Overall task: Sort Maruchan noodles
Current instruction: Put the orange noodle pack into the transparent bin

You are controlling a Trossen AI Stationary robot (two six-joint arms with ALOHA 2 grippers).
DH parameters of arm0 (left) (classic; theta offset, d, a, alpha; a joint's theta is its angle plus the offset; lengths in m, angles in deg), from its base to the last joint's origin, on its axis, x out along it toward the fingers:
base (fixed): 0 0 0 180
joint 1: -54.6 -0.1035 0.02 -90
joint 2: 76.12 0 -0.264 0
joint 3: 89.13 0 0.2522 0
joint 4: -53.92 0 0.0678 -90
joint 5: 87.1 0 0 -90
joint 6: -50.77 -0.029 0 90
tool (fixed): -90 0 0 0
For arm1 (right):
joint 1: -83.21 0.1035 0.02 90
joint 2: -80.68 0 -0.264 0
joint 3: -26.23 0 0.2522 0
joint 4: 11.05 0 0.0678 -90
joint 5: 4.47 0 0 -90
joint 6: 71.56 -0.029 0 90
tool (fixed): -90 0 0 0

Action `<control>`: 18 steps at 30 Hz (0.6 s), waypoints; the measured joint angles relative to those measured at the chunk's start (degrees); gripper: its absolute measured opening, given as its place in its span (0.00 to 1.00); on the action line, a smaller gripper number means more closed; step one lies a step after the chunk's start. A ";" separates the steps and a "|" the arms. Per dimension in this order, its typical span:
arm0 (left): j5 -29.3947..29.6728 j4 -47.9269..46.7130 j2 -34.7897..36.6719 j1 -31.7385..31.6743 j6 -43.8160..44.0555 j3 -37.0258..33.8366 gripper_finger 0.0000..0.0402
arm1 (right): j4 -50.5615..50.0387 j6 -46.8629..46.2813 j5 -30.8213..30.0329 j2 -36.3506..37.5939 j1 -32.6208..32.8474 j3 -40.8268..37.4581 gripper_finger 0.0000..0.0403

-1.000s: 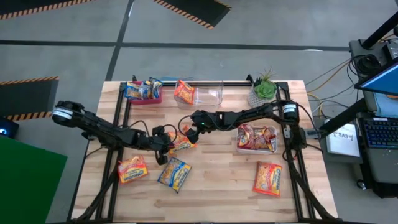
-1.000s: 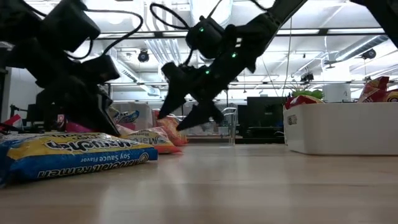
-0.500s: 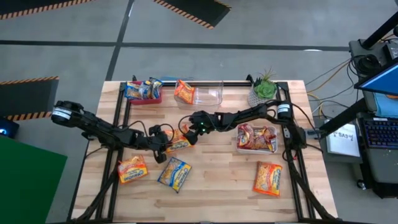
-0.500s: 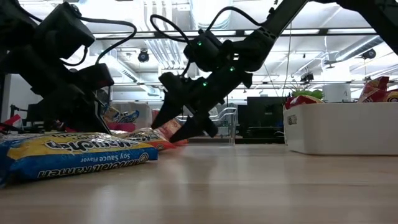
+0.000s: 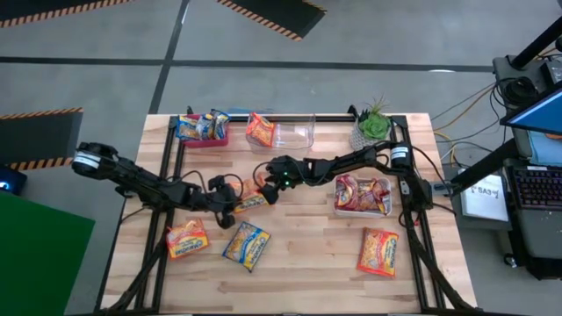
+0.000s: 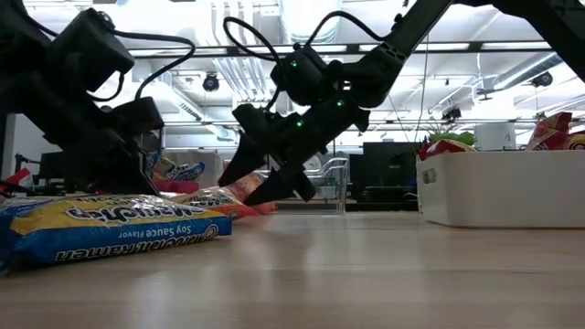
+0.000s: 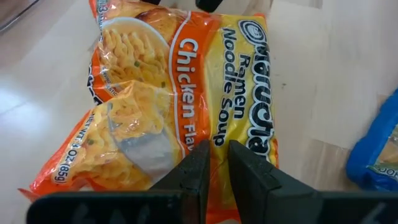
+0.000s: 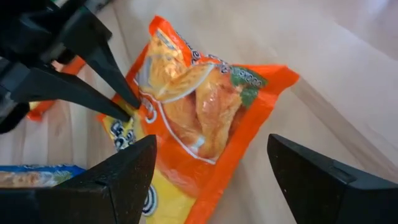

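An orange-and-yellow chicken Maruchan packet (image 5: 252,200) lies mid-table between both arms. My left gripper (image 5: 232,204) reaches in from the table's left and is shut on the packet's left end. My right gripper (image 5: 263,190) comes from the right and stands open just above the packet's orange end (image 8: 249,93), one finger on each side, touching nothing. Loose on the near table lie an orange packet (image 5: 186,237), a blue one (image 5: 246,245) and a red-orange one (image 5: 378,251). My left gripper pinches the chicken packet between its two fingers at the yellow-printed end (image 7: 219,132), beside the brand mark. The fingers (image 8: 118,93) slant down at it from the table's left. The packet's orange end rests on the table.
At the far edge stand a red bin (image 5: 204,129) with blue packets, a clear tub (image 5: 293,134) with an orange packet (image 5: 260,130) at its left, and a potted plant (image 5: 373,126). A white bin (image 5: 363,196) at the right holds red packets.
My right gripper has tipped down and sunk toward the chicken packet, staying open. My left gripper has sunk a little with the packet's end, still shut on it.
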 joint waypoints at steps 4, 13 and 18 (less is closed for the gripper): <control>0.18 0.84 0.00 -0.02 0.73 -0.55 0.10 | 2.70 0.24 -0.38 0.00 0.00 -0.24 0.73; 0.57 0.71 -0.06 -0.02 0.75 -0.60 0.10 | 4.47 0.71 -4.77 -0.81 -0.14 -0.24 0.72; 0.74 2.38 -0.09 -0.02 0.60 -0.77 0.10 | 8.96 -0.37 -3.28 -5.09 -0.11 0.17 0.72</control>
